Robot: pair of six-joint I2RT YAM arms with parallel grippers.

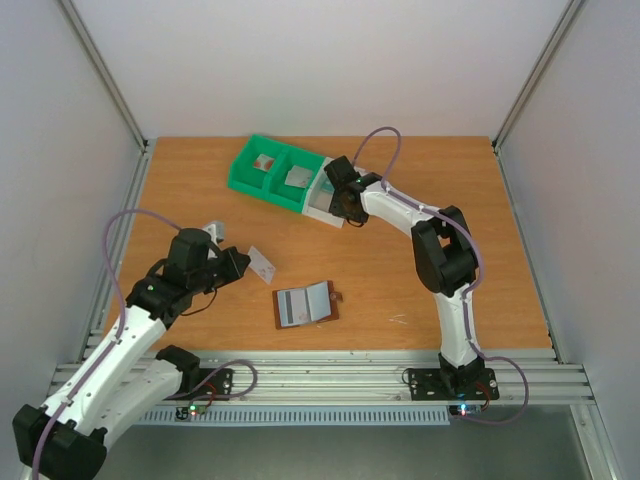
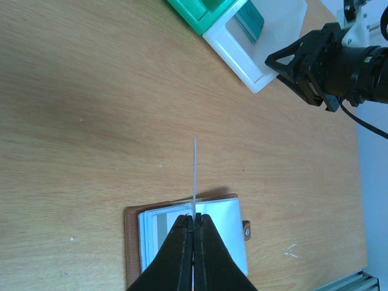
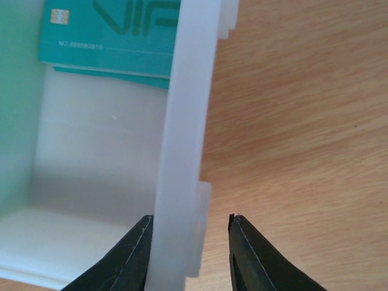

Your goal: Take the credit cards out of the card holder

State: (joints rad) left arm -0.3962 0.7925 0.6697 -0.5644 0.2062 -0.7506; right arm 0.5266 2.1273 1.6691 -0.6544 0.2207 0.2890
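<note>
Card holder [image 1: 305, 305] lies open, long axis across the table [image 1: 200, 180], tab pointing right. Left hand [image 2: 194, 219] pinches a pale card [image 2: 195, 176] edge-on; right hand [image 3: 189, 227] spread astride white bin wall [image 3: 182, 121].

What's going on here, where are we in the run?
The left gripper is shut on a pale card, held off the card holder, which lies open on the table. The right gripper is at the white bin next to the green bin. Its jaws are open astride the white bin's wall, and a teal card lies inside.
</note>
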